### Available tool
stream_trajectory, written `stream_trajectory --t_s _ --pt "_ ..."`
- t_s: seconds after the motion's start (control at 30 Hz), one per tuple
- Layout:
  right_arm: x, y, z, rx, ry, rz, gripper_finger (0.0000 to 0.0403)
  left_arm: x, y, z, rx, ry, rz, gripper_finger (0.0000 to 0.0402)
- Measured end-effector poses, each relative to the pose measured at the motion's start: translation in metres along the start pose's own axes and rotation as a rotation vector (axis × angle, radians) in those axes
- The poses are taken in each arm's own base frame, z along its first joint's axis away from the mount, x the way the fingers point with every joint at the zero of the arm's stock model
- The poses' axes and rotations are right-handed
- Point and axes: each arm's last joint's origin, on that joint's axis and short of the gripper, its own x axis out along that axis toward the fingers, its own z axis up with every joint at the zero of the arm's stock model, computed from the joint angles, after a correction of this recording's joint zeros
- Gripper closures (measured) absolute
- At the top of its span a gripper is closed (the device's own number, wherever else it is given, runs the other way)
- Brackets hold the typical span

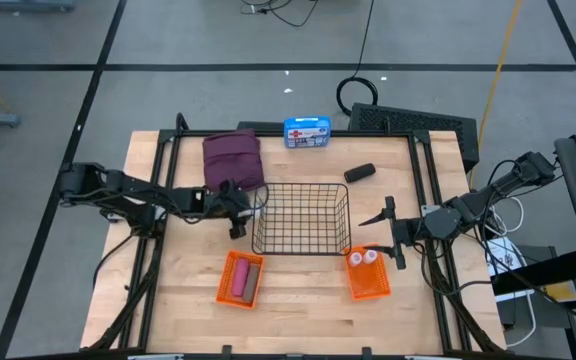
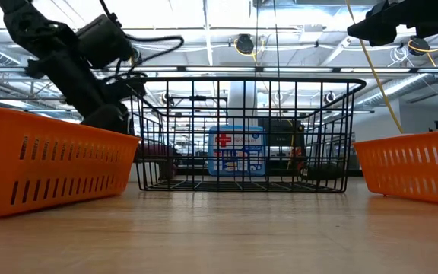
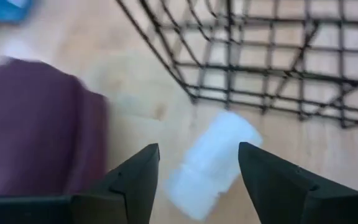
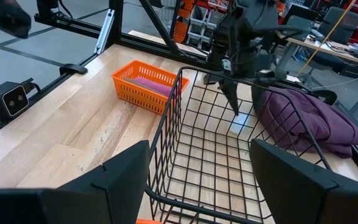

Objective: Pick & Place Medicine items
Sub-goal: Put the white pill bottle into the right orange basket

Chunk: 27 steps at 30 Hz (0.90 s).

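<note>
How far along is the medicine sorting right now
Not done yet: two white bottles sit in the right orange bin, and a pink cylinder in the left orange bin. In hand: the open left gripper straddles a third white bottle, not yet gripped. Left: the maroon pouch and dark-grey piece. The right gripper waits, open.

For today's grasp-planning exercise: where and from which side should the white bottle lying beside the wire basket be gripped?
Grip the white bottle across its round body, coming straight down from above. It lies on its side on the table next to the wire basket, and the left end effector hangs open over it, one finger on each long side.
</note>
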Motion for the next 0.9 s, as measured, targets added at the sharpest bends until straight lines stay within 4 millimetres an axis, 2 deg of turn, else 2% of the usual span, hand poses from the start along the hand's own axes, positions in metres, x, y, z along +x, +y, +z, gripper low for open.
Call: stream_trajectory --t_s 0.13,0.3,0.5,0.67,0.9 --pt "0.0 0.0 0.0 0.0 0.0 0.0 0.0138 0.011 0.0 -0.007 -0.003 0.057 -0.086 0.0189" --pt "0.0 0.0 0.0 0.0 0.001 -0.001 0.0138 0.023 -0.002 -0.015 -0.006 0.113 -0.109 0.0208" --pt "0.0 0.0 0.0 0.0 0.001 -0.001 0.0138 0.026 -0.003 -0.018 -0.076 0.138 -0.099 0.0242" --pt "0.0 0.0 0.0 0.0 0.001 -0.001 0.0138 0.008 0.002 -0.013 -0.176 0.128 -0.072 0.0254" --pt "0.0 0.0 0.0 -0.001 0.002 -0.001 0.0138 -0.045 0.011 -0.005 -0.328 0.046 0.004 0.0254"
